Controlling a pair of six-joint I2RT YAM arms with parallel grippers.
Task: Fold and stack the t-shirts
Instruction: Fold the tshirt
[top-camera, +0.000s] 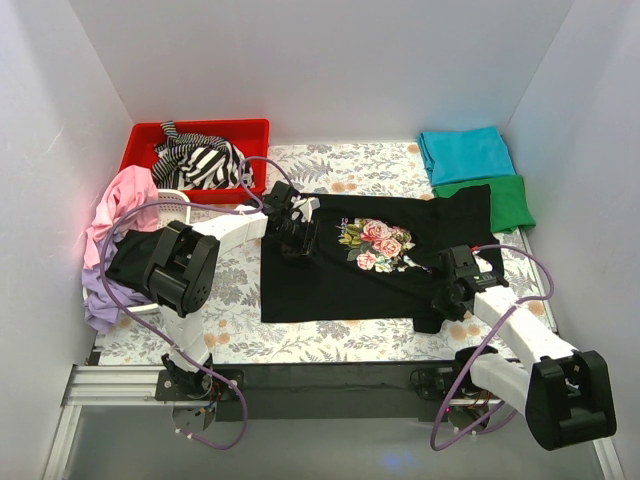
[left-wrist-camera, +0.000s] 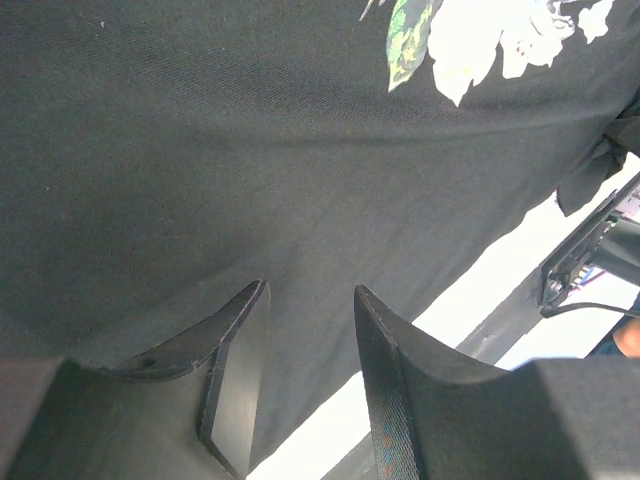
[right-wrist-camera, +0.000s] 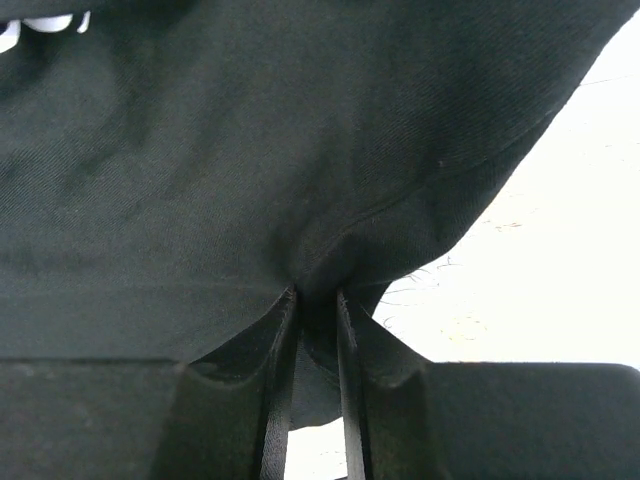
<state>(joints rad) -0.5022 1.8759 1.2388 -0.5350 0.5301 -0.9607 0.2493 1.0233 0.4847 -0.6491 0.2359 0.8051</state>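
Across the middle of the leaf-patterned counter (top-camera: 330, 335), in the view from above, the black cotton t-shirt with a pink-rose print (top-camera: 320, 285) lies spread flat. Its long axis runs left to right. The left arm (top-camera: 235, 230) reaches the shirt's far-left corner and the right arm (top-camera: 510, 325) its near-right edge, so each arm is nearer its own end.

I count seven shirts:
- the black one;
- one folded teal tee (top-camera: 465, 152) and one green tee (top-camera: 512, 200) at far right;
- one pink tee (top-camera: 125, 195), one lilac tee (top-camera: 100, 295) and another black one heaped at left;
- one striped tee (top-camera: 200, 160) in the one red plastic bin (top-camera: 145, 135).

From the left wrist, the left jaws stand parted over smooth black cloth and pinch nothing. From the right wrist, the right jaws are clenched on a puckered fold of the shirt's edge, so the fold probably starts from the right.
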